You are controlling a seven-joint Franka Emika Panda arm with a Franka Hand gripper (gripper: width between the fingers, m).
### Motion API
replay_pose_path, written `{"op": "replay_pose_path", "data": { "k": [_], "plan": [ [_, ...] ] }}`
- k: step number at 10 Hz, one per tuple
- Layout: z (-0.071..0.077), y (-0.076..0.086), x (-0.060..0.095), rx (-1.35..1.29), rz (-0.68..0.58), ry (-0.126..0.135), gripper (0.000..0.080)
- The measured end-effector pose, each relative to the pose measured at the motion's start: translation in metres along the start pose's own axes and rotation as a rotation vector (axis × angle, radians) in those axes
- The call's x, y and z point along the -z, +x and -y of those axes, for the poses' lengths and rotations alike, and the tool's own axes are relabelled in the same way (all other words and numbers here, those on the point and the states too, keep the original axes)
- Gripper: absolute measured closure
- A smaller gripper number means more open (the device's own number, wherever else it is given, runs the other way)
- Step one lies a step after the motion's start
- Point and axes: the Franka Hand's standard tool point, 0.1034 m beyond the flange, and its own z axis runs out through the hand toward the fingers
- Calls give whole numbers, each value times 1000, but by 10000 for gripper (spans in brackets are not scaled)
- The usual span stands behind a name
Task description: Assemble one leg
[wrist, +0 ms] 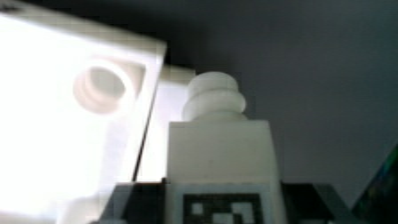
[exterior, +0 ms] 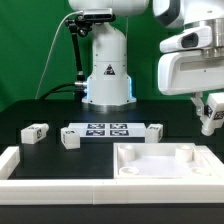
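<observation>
**Leg in the air, socket just off to one side**

From where I stand, the gripper point(exterior: 210, 110) hangs above the table at the exterior view's right. Its fingers are clamped on the leg point(exterior: 209, 122), which is clear of the surface, near the far right corner of the large square tabletop piece point(exterior: 160, 162).

In the wrist view the leg point(wrist: 222, 150) points away from the camera. Its rounded screw tip point(wrist: 214, 92) sits beside the round socket hole point(wrist: 102, 85) in a raised corner, not over it.

To do this step well, I'd say the tip needs sliding sideways until it is centred on the hole. The leg should be kept square to the socket, then lowered gently and turned. Coming in tilted could jam the thread or nudge the tabletop piece.

Three spare legs point(exterior: 35, 131) point(exterior: 70, 138) point(exterior: 152, 131) lie by the marker board point(exterior: 100, 130).

There is nothing I can read as writing. The held leg's tag point(wrist: 222, 207) and the board carry only black-and-white patterns. The robot base point(exterior: 108, 70) has a small triangular label point(exterior: 108, 73), too small to make out.
</observation>
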Motion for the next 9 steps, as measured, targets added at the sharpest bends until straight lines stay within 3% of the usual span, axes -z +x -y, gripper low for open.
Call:
{"op": "replay_pose_path", "data": {
  "k": [1, 2, 4, 5, 6, 9],
  "plan": [
    [1, 0, 0, 3, -103, 7, 512],
    [-9, -4, -3, 61, -75, -1, 512],
    [-44, 22, 4, 90, -81, -18, 512],
    [-53, 29, 5, 81, -80, -21, 512],
    [-59, 34, 4, 72, -74, -21, 512],
    [-57, 35, 3, 75, -118, -23, 512]
  ]
}}
